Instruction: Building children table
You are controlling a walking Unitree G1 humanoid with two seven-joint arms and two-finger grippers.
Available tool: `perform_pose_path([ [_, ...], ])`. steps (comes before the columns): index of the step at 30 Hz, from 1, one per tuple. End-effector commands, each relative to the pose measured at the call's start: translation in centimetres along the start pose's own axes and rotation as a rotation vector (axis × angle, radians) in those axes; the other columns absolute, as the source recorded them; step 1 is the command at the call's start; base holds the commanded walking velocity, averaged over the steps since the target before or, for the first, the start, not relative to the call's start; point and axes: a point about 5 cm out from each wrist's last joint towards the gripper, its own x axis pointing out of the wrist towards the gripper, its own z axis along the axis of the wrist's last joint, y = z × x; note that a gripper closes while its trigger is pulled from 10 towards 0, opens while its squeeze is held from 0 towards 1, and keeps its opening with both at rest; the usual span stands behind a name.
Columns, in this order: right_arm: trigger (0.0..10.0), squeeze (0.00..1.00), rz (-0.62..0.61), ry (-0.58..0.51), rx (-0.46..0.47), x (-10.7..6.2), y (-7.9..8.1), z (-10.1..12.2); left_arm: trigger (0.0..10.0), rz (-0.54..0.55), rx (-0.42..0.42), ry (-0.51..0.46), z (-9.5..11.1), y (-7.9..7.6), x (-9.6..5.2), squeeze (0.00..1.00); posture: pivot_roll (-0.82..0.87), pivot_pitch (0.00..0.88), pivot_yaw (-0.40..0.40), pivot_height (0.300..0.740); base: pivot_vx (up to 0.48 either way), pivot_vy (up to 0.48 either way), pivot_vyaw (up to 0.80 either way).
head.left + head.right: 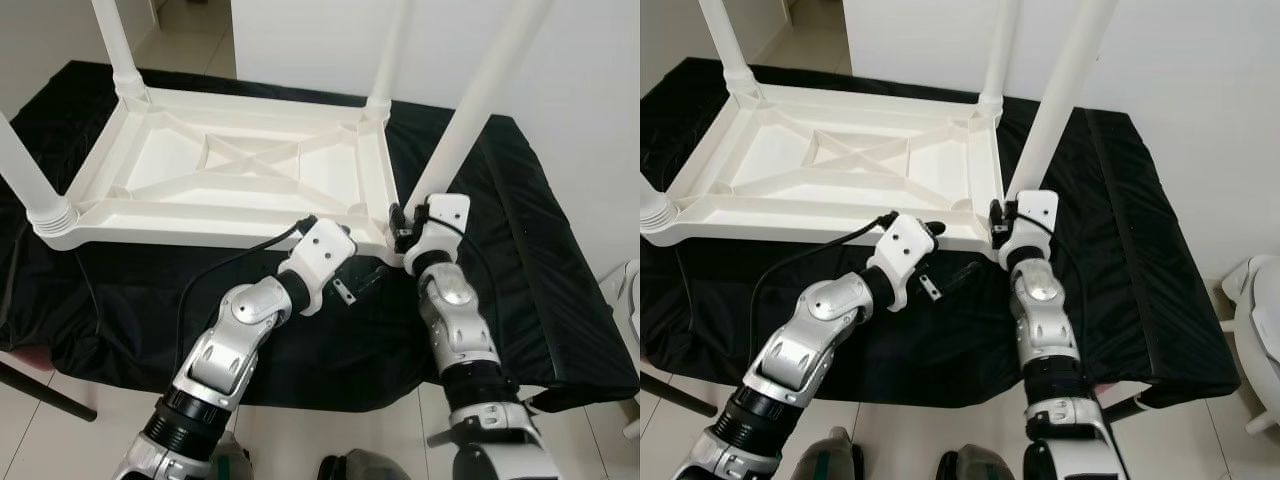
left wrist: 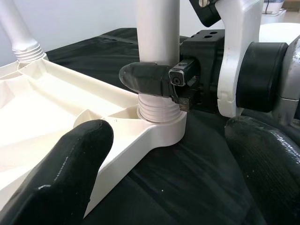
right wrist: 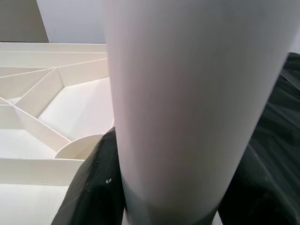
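Between right gripper [image 1: 400, 222] jaws: table leg [image 1: 470, 115] | clamped | socket below

Silver jointed arms with black elbow collars, white wrist housings, black cable along left forearm; black-fingered left gripper [image 2: 154, 154] and right gripper [image 3: 164, 187].

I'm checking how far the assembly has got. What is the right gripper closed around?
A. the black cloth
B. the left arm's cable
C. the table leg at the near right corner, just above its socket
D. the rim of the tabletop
C: the right gripper has its black fingers on either side of the white table leg, just above the threaded socket.
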Motion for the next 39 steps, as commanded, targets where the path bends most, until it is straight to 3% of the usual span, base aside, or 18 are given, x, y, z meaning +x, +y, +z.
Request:
perform_pose_path([
  [1, 10.0, 0.00, -0.042, 0.041, -0.008, -0.6, -0.1, -0.7, 10.0, 0.012, -0.005, 0.008, -0.2, -0.2, 0.1, 0.00, -0.01, 0.005, -0.079, 0.740, 0.000, 0.000, 0.00],
  [11, 10.0, 0.00, -0.048, 0.051, -0.022, -0.5, 0.1, -0.5, 10.0, 0.011, -0.007, 0.006, -0.1, -0.4, 0.1, 0.00, -0.01, 0.004, -0.082, 0.740, 0.000, 0.000, 0.00],
  [12, 10.0, 0.98, -0.050, 0.047, -0.019, -0.4, -0.2, -0.2, 10.0, 0.010, -0.007, 0.006, -0.2, -0.4, 0.1, 0.00, -0.01, 0.000, -0.085, 0.740, 0.000, 0.000, 0.00],
  [13, 10.0, 1.00, -0.034, 0.041, 0.007, -0.3, -0.3, -0.1, 10.0, 0.009, -0.006, 0.006, -0.2, -0.4, 0.1, 0.00, -0.01, 0.000, -0.085, 0.740, 0.000, 0.000, 0.00],
  [20, 10.0, 1.00, 0.084, -0.014, 0.064, 0.1, -1.5, 1.1, 10.0, 0.007, -0.002, 0.004, -0.1, -0.4, 0.1, 0.00, -0.01, 0.000, -0.083, 0.740, 0.000, 0.000, 0.00],
  [22, 10.0, 1.00, 0.102, -0.016, 0.067, 0.1, -1.7, 1.2, 10.0, 0.007, -0.001, 0.004, -0.1, -0.4, 0.1, 0.00, -0.01, 0.000, -0.083, 0.740, 0.000, 0.000, 0.00],
  [25, 10.0, 1.00, 0.225, -0.020, 0.035, 0.3, -2.2, 1.5, 10.0, 0.004, -0.001, 0.004, -0.1, -0.4, 0.1, 0.00, -0.01, 0.000, -0.082, 0.740, 0.000, 0.000, 0.00],
  [27, 10.0, 1.00, 0.225, -0.020, 0.035, 0.3, -2.2, 1.5, 10.0, 0.004, -0.001, 0.004, -0.1, -0.4, 0.1, 0.00, -0.01, 0.000, -0.082, 0.740, 0.000, 0.000, 0.00],
  [28, 10.0, 0.00, 0.287, -0.006, 0.010, 0.3, -2.3, 1.4, 10.0, 0.002, 0.001, 0.004, -0.1, -0.4, 0.1, 0.00, -0.02, 0.000, -0.075, 0.740, 0.000, 0.000, 0.00],
  [29, 10.0, 0.00, 0.366, 0.013, -0.006, 0.2, -2.3, 1.1, 10.0, 0.000, 0.001, 0.004, -0.1, -0.4, 0.1, 0.00, -0.02, 0.000, -0.075, 0.740, 0.000, 0.000, 0.00],
  [31, 10.0, 0.00, 0.366, 0.013, -0.006, 0.2, -2.3, 1.1, 10.0, 0.000, 0.001, 0.004, -0.1, -0.4, 0.1, 0.00, -0.02, 0.000, -0.075, 0.740, 0.000, 0.000, 0.00],
  [33, 10.0, 0.00, 0.546, 0.041, -0.051, 0.0, -2.3, 0.6, 10.0, -0.003, 0.004, 0.005, -0.1, -0.4, 0.1, 0.00, -0.01, 0.000, -0.071, 0.740, 0.000, 0.000, 0.00],
  [34, 10.0, 0.00, 0.546, 0.041, -0.051, 0.0, -2.3, 0.6, 10.0, -0.003, 0.004, 0.005, -0.1, -0.4, 0.1, 0.00, -0.01, 0.000, -0.071, 0.740, 0.000, 0.000, 0.00],
  [36, 10.0, 0.00, 0.665, 0.069, -0.076, -0.1, -2.2, 0.2, 10.0, -0.002, 0.005, 0.007, -0.1, -0.3, 0.0, 0.00, -0.01, 0.000, -0.070, 0.740, 0.000, 0.000, 0.00],
  [39, 10.0, 0.00, 0.719, 0.080, -0.098, 0.1, -2.1, 0.0, 10.0, -0.001, 0.006, 0.009, -0.1, -0.3, -0.1, 0.00, 0.00, 0.000, -0.068, 0.740, 0.000, 0.000, 0.00],
])
